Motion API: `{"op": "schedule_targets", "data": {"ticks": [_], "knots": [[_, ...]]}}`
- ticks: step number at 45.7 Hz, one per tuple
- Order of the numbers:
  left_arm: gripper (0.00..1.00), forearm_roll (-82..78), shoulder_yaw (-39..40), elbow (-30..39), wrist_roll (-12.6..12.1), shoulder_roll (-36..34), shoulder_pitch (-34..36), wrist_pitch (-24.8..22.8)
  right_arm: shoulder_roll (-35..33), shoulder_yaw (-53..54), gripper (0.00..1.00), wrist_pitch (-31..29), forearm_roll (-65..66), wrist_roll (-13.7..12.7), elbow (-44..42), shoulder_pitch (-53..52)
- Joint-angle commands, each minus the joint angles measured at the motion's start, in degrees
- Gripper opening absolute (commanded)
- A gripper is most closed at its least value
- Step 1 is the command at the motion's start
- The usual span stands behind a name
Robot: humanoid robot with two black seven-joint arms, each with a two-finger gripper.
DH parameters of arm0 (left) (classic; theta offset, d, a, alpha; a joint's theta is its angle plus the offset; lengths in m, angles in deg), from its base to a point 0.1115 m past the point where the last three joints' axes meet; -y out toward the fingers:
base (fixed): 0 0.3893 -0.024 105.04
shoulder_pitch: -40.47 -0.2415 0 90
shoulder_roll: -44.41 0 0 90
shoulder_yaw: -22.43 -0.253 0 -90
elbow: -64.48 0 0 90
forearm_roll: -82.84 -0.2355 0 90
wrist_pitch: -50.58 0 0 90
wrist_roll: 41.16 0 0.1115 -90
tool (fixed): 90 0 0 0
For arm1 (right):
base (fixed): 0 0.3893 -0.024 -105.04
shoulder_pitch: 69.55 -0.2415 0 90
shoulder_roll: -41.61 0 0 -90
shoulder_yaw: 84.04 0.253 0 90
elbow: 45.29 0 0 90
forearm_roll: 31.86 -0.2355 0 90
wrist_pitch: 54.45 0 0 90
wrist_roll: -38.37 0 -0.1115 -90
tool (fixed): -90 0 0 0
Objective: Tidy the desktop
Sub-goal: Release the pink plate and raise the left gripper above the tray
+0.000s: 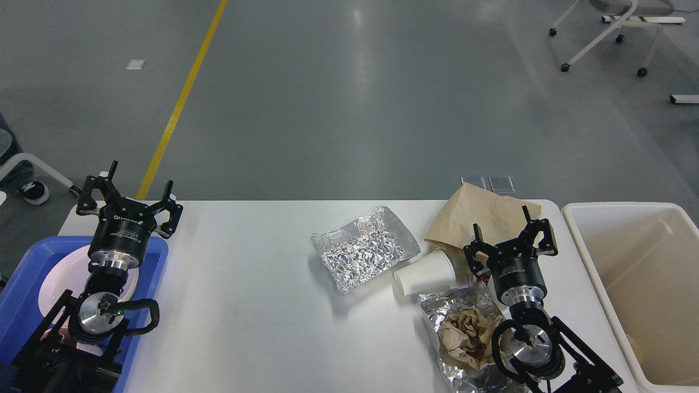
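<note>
The white desk (246, 305) stood before the robot, litter yet uncleared. Both the left gripper (130, 195) and right gripper (512, 233) hung spread wide, holding nothing. Next, I judged, the right needed the paper cup (426, 272) for the bin (600, 273).

Wide bare stretch of the white surface (240, 305) between the blue tray (155, 256) at the left edge and the crumpled foil tray (365, 249) near the middle; open passage there, front to back. Right of the foil: crowded, with a tipped white paper cup (425, 272) just beside it, a brown paper bag (480, 215) behind, and a foil sheet holding crumpled brown paper (464, 333) in front. Narrow bare strip between that clutter and the cream bin (633, 284) off the right edge, partly filled by the right gripper (513, 240), jaws spread. Left gripper (130, 204), jaws spread, over the tray's far corner.
</note>
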Motion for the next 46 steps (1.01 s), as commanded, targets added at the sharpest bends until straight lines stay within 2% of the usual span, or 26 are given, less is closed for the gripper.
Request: {"op": "schedule_targets", "data": {"ticks": [1,4,14,30,39,46], "knots": [[0.96,1.83,-0.04,-0.19,-6.29,0.13,0.46,0.36,0.00,-0.03,1.00,-0.09,0.08,-0.02,0.02,0.00],[0.96,2.18,-0.13,-0.19,-6.91,0.49,0.28,0.18,0.00,-0.03,1.00,-0.09,0.00,-0.02,0.02,0.00],[0.96,2.18,0.93,-0.19,-5.24,0.05,0.46,0.01,0.00,-0.03,1.00,-0.09,0.00,-0.02,-0.07,0.00],[0.96,1.92,0.31,-0.28,-4.81,0.49,-0.59,-0.43,0.00,-0.03,1.00,-0.09,0.00,-0.02,-0.07,0.00],[0.96,1.39,-0.21,-0.28,-0.77,0.49,-3.14,-1.49,0.00,-0.03,1.00,-0.09,0.08,-0.02,-0.07,0.00],[0.96,4.46,0.49,-0.28,2.84,0.49,-5.43,-6.85,0.00,-0.03,1.00,-0.09,0.00,-0.02,-0.07,0.00]]}}
